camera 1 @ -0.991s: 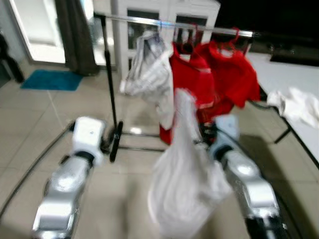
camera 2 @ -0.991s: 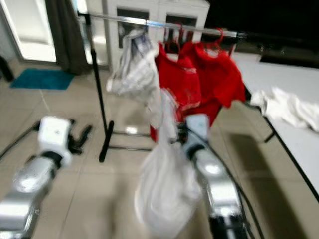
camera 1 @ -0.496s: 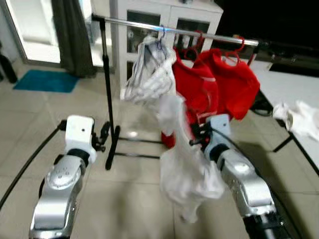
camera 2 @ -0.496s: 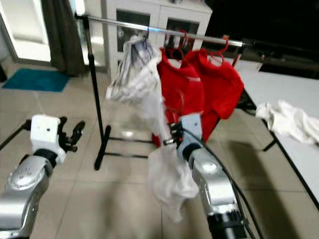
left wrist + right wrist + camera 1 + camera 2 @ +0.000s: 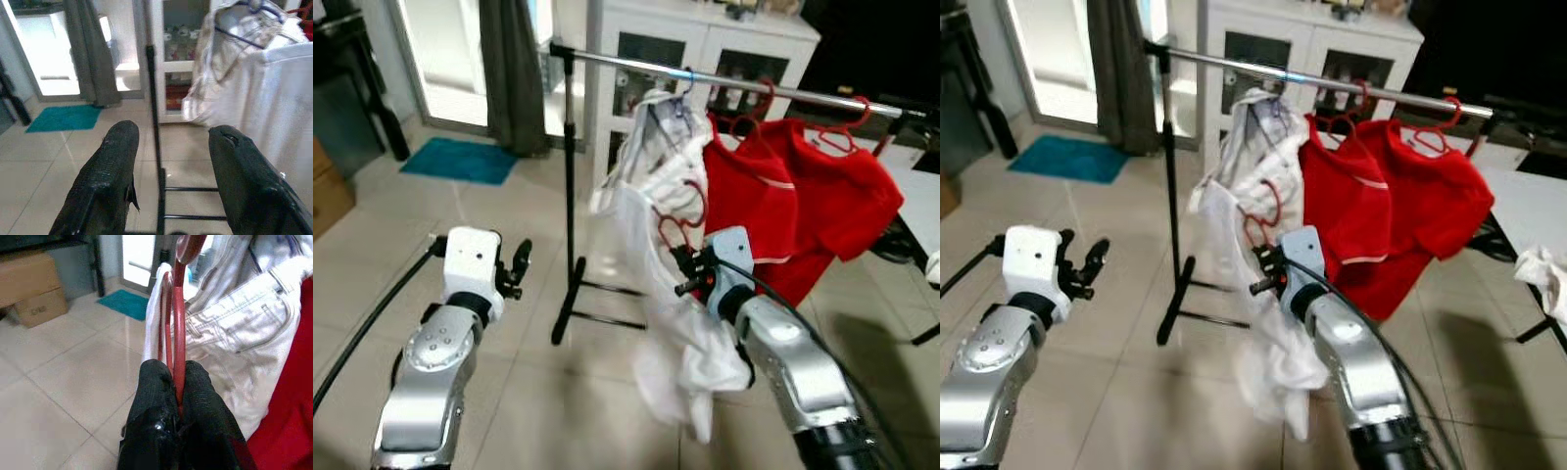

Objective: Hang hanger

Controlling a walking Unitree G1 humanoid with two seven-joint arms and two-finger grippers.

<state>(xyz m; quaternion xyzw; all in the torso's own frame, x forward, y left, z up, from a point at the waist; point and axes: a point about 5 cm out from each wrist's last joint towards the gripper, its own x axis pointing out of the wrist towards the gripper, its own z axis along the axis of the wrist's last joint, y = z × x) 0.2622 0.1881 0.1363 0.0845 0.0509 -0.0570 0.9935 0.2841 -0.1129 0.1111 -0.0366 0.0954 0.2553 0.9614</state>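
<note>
My right gripper point(image 5: 685, 274) is shut on a red hanger point(image 5: 677, 217) whose hook curls up just above the fingers; in the right wrist view the red hanger point(image 5: 179, 328) runs up from between the black fingers point(image 5: 151, 396). A white garment point(image 5: 690, 357) drapes from it, below the chrome rail point(image 5: 724, 80) of the clothes rack. On the rail hang a pale garment point(image 5: 656, 147) and two red shirts point(image 5: 803, 206) on red hangers. My left gripper point(image 5: 517, 266) stands open, low to the left of the rack's black post point(image 5: 570, 186).
A white cabinet point(image 5: 705, 49) with glass doors stands behind the rack. A dark curtain point(image 5: 509, 78) and a teal mat point(image 5: 460, 160) lie to the far left. A cardboard box point(image 5: 328, 196) sits at the left edge. A white table corner point(image 5: 1540, 211) is at the right.
The camera has swung, so the rack sits further right in view. My right gripper has carried the hanger and white garment a short way at about the same height. The left gripper stays open.
</note>
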